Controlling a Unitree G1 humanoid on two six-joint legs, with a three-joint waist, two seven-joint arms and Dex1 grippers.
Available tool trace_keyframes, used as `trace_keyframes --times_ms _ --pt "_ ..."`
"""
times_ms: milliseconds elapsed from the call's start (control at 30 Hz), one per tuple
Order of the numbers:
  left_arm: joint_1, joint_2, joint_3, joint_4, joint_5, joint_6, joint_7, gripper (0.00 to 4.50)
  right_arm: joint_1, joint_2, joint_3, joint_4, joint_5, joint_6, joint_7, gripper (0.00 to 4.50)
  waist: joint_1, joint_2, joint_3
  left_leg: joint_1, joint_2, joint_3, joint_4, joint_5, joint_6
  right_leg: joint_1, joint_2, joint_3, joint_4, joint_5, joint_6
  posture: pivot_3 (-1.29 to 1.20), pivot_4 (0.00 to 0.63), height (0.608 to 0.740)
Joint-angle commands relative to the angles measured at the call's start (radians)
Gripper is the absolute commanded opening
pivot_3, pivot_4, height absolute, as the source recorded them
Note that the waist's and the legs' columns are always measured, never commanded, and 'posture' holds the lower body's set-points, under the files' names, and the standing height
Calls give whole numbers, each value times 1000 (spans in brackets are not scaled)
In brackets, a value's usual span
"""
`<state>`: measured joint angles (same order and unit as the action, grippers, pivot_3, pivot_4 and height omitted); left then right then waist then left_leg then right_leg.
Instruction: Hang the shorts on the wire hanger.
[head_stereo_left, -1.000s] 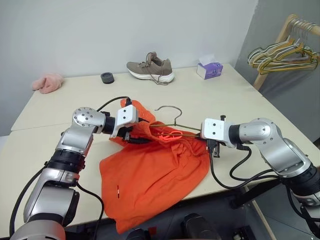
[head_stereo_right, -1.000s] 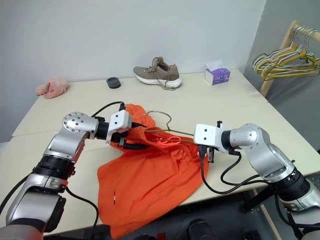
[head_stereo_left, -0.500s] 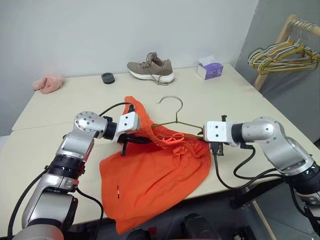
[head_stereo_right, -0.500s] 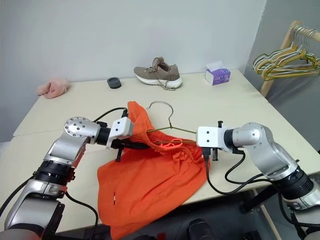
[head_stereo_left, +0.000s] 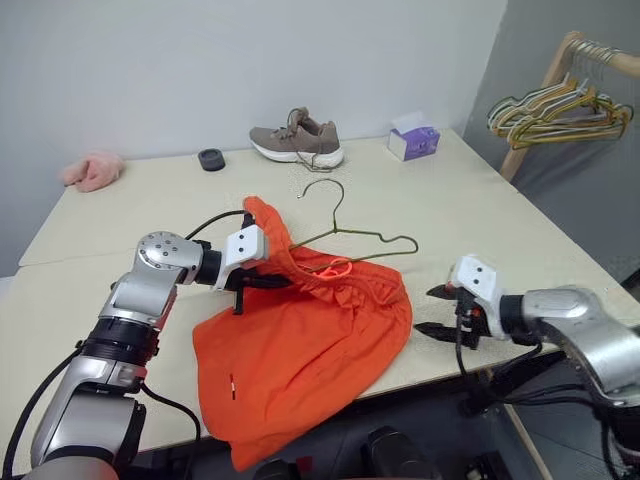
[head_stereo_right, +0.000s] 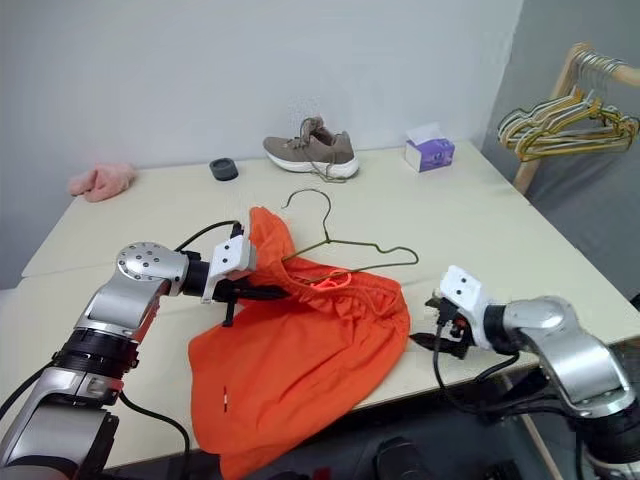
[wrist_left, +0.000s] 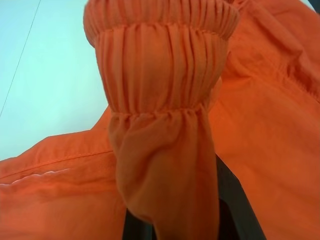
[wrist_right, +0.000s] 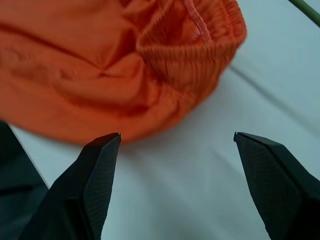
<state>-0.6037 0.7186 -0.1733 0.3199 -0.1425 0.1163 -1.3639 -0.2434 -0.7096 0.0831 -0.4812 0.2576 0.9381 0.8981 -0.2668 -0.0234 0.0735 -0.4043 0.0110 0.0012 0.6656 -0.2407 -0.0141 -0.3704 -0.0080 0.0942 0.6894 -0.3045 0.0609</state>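
On the cream tabletop (head_stereo_left: 470, 190), the limp, light bright orange cloth shorts (head_stereo_left: 300, 340) lie partly over the thin olive-gold wire hanger (head_stereo_left: 350, 235), the left gripper (head_stereo_left: 262, 281) clenched on their gathered waistband, the likeliest firm hold, while the right gripper (head_stereo_left: 432, 309) gapes empty beside them.

The bright orange shorts (head_stereo_left: 300, 340) lie crumpled, waistband pinched up in the left gripper (head_stereo_left: 262, 281); the olive-gold wire hanger (head_stereo_left: 352, 237) lies just beyond, tucked partly into the waistband.
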Motion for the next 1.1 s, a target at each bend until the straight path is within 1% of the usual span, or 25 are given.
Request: trace_keyframes --times_ms 33,133,233,267,333,367,467,633,667,833,867,933,1100 --pt "-26 3 31 -23 -24 10 6 0 -26 62 -29 -10 23 85 -103 3860 -1 0 0 1 0 0 0 0 0 0 0 0 0 0 0 -265 26 740" --pt "-29 2 31 -24 -23 14 6 0 -43 129 -40 1 78 165 -137 3860 -2 0 0 0 0 0 0 0 0 0 0 1 0 0 0 -260 25 740" --pt "-24 3 33 -31 -25 18 9 0 -57 177 -13 38 97 194 -169 3860 -4 0 0 0 0 0 -1 0 0 0 0 1 0 2 -4 -255 24 740" --pt "-21 4 34 -35 -27 21 10 0 -59 181 4 51 86 185 -184 3696 -4 0 0 0 0 0 -1 0 0 0 0 1 0 2 -4 -255 24 740" --pt "-12 8 38 -48 -32 29 10 0 -62 185 28 68 65 152 -209 3271 -4 0 0 0 0 0 -1 0 0 0 0 0 0 2 -3 -247 24 740" --pt "-8 11 40 -54 -35 34 10 0 -64 183 34 74 58 134 -218 2986 -4 0 0 0 0 0 -1 0 0 0 0 0 0 2 -3 -247 24 740" --pt "4 20 46 -68 -41 42 9 0 -69 182 34 91 56 96 -237 1925 -4 0 0 0 0 1 -1 0 0 0 0 1 0 2 -3 -247 24 740" --pt "40 45 82 -127 -85 123 6 0 -86 202 -34 141 79 49 -272 146 -4 0 0 0 0 1 -1 0 0 0 0 1 0 1 -2 -231 27 740" --pt "46 53 91 -142 -100 145 0 0 -93 209 -55 151 92 58 -277 65 -4 0 0 0 0 1 -1 0 0 -1 0 1 0 1 -1 -231 27 740" --pt "65 107 135 -215 -194 264 -45 0 -122 211 -161 207 160 133 -287 65 1 0 0 0 0 0 -1 0 0 -1 0 0 0 1 -1 -222 26 740" --pt "71 134 135 -228 -203 277 -70 0 -129 210 -186 220 180 163 -287 65 3 0 0 0 0 0 -1 0 0 -1 0 0 0 1 -2 -222 26 740" --pt "80 171 131 -243 -211 289 -99 0 -139 211 -217 233 212 208 -291 65 4 0 0 0 0 0 -2 0 0 -1 0 0 0 2 -3 -222 26 740" --pt "98 224 120 -257 -225 303 -148 0 -180 239 -296 264 285 311 -327 65 9 0 0 0 1 1 -2 0 0 -1 1 1 0 2 -3 -222 26 740"
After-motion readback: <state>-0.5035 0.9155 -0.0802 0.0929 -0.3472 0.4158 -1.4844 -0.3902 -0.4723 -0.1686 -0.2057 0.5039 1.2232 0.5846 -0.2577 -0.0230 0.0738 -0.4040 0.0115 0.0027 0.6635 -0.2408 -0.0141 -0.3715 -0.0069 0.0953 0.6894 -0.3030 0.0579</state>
